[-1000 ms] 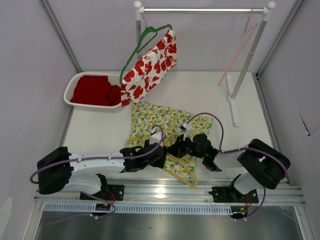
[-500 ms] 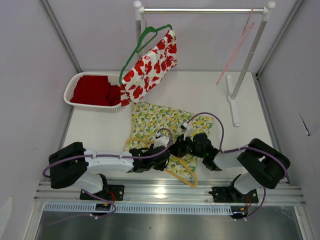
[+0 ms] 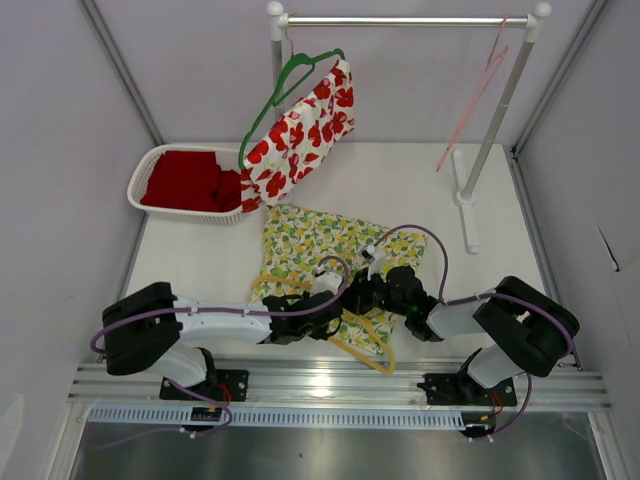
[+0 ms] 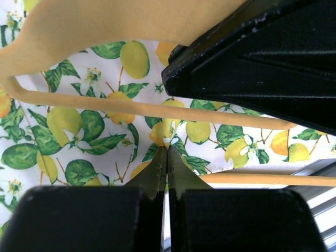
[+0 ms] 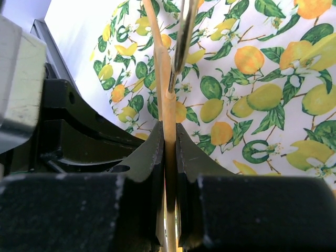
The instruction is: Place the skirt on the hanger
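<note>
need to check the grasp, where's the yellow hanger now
The hanger lies on the skirt at the near edge of the table, centre of the top view, clamped in the right gripper.

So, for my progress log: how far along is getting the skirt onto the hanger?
Early. Done: the right end effector is clamped on the bar of the yellow plastic hanger. In hand: the left end effector is shut with its tips at the lemon-print fabric skirt, which lies flat beneath the hanger; whether it pinches cloth is unclear. Left: getting the skirt onto the hanger.
</note>
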Motion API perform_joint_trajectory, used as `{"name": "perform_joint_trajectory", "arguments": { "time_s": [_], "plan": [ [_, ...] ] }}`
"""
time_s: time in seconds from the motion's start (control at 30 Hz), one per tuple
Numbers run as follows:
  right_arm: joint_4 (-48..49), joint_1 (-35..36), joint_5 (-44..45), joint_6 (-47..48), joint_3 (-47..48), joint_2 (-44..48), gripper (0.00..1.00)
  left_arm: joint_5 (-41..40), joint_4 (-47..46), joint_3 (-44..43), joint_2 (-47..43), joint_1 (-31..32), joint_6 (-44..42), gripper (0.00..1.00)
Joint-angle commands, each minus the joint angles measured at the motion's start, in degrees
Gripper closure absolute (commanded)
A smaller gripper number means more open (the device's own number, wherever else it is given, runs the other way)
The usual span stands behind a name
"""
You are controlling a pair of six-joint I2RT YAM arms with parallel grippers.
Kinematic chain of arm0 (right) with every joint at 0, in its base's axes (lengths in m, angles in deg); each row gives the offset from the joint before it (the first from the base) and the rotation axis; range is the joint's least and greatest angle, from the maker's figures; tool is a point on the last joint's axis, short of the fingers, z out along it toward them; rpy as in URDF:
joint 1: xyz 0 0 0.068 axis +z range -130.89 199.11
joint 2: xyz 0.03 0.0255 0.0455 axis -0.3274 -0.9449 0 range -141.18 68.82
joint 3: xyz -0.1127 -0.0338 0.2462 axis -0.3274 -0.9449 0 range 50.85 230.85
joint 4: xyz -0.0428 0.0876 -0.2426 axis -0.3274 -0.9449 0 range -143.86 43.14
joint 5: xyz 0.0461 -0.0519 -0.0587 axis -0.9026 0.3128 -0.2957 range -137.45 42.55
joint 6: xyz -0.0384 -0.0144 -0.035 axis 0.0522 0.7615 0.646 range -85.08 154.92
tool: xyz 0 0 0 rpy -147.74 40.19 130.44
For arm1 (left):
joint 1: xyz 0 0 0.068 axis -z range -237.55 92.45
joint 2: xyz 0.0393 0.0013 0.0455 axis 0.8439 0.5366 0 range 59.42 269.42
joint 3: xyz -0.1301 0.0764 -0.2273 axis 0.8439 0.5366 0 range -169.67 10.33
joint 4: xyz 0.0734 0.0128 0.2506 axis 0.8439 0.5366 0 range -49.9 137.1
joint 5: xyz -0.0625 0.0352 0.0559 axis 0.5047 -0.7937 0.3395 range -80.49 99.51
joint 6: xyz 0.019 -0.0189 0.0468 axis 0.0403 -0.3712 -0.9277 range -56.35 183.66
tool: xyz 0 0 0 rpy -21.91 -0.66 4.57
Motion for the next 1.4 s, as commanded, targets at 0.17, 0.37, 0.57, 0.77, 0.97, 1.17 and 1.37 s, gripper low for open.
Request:
{"name": "perform_joint_trajectory", "arguments": {
  "time_s": [0.17, 0.37, 0.57, 0.77, 0.97, 1.17, 1.37],
  "plan": [
    [-4.4, -1.0, 3.0, 2.6, 0.3, -1.1, 1.0, -1.5, 8.8, -9.6, -6.1, -0.9, -2.7, 1.0],
    [-5.0, -1.1, 3.8, 2.8, 0.3, -0.9, 1.0, 1.0, 13.2, -11.5, -7.7, -2.9, -3.4, 1.0],
    [-5.0, -1.5, 3.9, 2.6, 0.2, -1.1, 1.0, 4.9, 12.0, -8.3, -8.0, -3.8, -4.5, 0.95],
    [-5.1, -1.7, 3.7, 2.5, 0.4, -1.2, 1.0, 8.3, 0.4, -4.3, -10.5, -1.5, -6.9, 0.6],
    [-6.4, -2.4, 2.8, 1.5, 0.9, -1.1, 1.0, 9.1, -9.4, -3.7, -7.8, 2.7, -11.0, 0.49],
    [-7.1, -2.7, 2.6, 1.1, 0.9, -1.2, 1.0, 8.8, -15.0, -6.1, -0.6, 6.7, -14.6, 0.58],
    [-6.6, -4.0, 0.8, 0.5, 0.9, -1.8, 1.0, 9.0, -20.3, -4.2, 2.0, 9.6, -17.6, 0.53]
  ]
}}
